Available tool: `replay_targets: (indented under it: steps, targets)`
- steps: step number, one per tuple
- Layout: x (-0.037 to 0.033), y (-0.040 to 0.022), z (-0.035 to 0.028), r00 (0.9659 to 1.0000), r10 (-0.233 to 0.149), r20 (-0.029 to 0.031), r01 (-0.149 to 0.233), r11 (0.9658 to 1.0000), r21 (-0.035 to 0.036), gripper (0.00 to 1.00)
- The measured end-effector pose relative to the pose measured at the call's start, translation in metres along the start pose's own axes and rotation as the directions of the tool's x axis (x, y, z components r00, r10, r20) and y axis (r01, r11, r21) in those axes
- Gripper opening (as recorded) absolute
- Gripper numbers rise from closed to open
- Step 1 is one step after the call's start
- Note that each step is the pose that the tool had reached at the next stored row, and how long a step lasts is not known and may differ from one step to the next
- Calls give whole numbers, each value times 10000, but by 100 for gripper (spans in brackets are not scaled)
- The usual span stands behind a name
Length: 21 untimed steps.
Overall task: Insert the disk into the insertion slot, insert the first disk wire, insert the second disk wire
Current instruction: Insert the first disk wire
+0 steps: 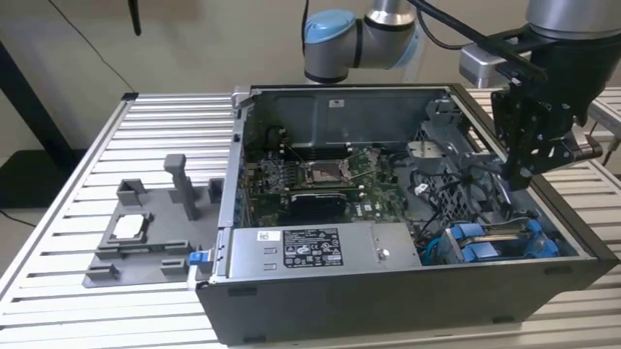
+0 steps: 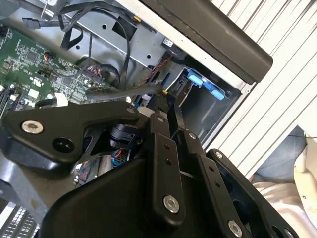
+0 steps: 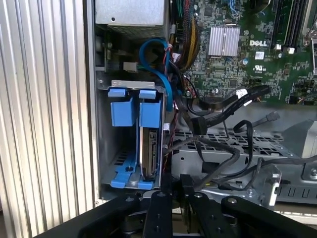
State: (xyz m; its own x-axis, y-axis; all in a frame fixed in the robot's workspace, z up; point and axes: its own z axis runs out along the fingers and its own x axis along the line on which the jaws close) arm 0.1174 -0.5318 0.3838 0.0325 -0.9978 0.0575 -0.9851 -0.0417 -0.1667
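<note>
Pincer [image 1: 515,177] hovered over the computer case [image 1: 388,291]; whether it gripped anything could not be told. The disk [image 3: 148,151] already sat in the insertion slot [image 3: 136,84]; black wires [image 3: 233,104] seemingly lay unplugged nearby.

Cable tangle [image 3: 233,101] beside the disk [image 3: 148,153]

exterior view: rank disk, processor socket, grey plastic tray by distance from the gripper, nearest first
1. the disk: at the exterior view's lower right, just below the gripper.
2. the processor socket: mid-case, toward the exterior view's left.
3. the grey plastic tray: outside the case, at the exterior view's far left.
</note>
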Motion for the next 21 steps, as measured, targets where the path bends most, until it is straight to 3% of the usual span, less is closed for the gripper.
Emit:
replay_targets:
  steps: [15, 16, 17, 18, 20, 21]
  targets:
    - [-4, -7, 6, 10000, 0, -2, 0, 10000, -2, 21]
    - [-19, -8, 6, 10000, -4, -22, 4, 10000, -3, 21]
    - [-45, -9, 3, 10000, -15, -87, 15, 10000, -3, 21]
    - [-79, -10, 1, 9999, -28, -169, 28, 10000, -1, 27]
    - [-130, -12, -1, 9996, -44, -274, 45, 10000, 23, 27]
    - [-139, -13, 0, 9993, -56, -359, 58, 10000, 48, 27]
